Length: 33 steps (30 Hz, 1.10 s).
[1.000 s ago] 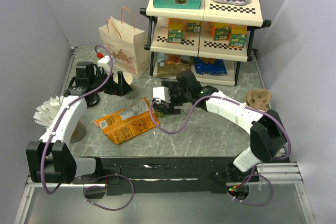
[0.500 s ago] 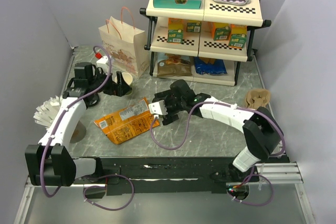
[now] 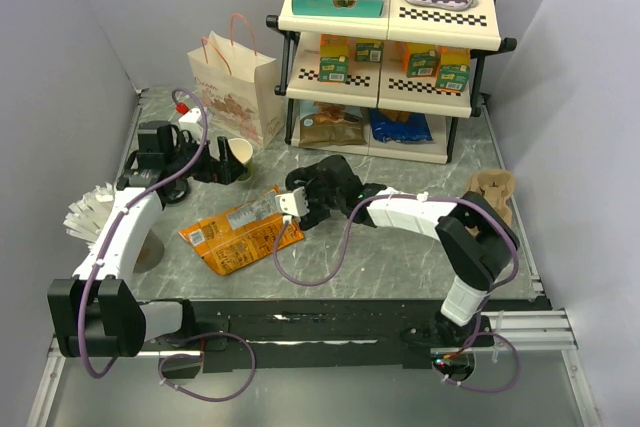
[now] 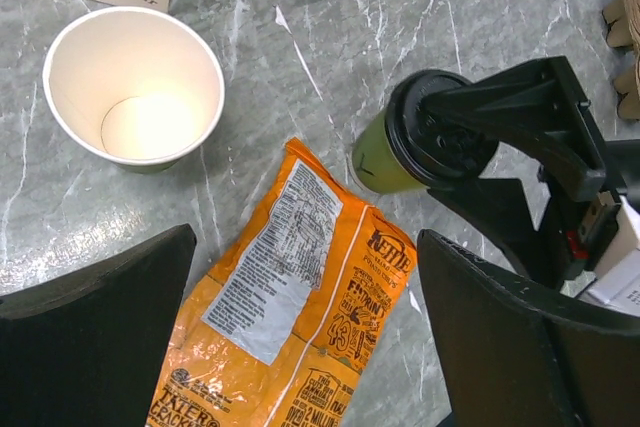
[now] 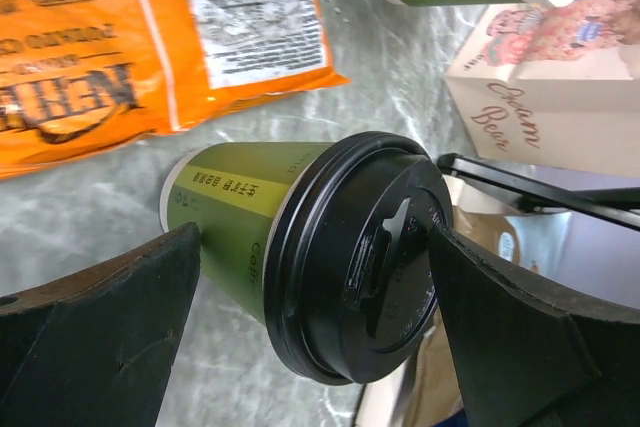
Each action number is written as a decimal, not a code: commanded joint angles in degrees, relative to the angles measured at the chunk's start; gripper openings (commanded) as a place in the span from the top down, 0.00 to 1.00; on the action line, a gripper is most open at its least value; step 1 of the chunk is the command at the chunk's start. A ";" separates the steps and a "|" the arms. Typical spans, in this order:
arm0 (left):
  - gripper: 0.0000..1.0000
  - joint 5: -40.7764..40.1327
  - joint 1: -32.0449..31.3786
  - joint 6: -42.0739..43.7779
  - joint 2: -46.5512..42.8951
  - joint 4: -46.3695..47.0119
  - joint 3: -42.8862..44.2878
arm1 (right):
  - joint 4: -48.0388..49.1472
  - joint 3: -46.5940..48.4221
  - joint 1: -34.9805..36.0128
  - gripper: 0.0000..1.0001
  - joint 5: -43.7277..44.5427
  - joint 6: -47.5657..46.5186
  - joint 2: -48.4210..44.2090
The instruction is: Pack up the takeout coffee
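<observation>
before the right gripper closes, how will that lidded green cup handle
Probably crushable: the lidded green cup is paper, so a hard squeeze may dent it. The narrow base under a wider black lid suggests it tips if nudged high. Its contents are hidden.

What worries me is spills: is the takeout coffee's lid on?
On: a black lid covers the takeout coffee in both wrist views.

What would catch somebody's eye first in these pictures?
The bright orange chip bag lying flat mid-table. Right beside it, the lidded coffee sits between the fingers of the open right gripper. At the back, a stocked shelf, with a paper bag to its left.
</observation>
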 commanded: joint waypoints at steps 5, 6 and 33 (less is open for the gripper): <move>0.01 1.71 0.27 -0.76 0.71 0.92 0.50 | 10.79 0.71 -0.04 0.01 5.59 -3.12 4.54; 0.01 1.71 0.27 -0.68 0.80 0.74 0.59 | 12.11 0.97 -0.39 0.01 6.12 -3.56 6.03; 0.01 3.11 1.77 -0.85 4.93 1.35 2.18 | 12.65 9.42 -6.19 0.00 -2.05 -0.49 10.35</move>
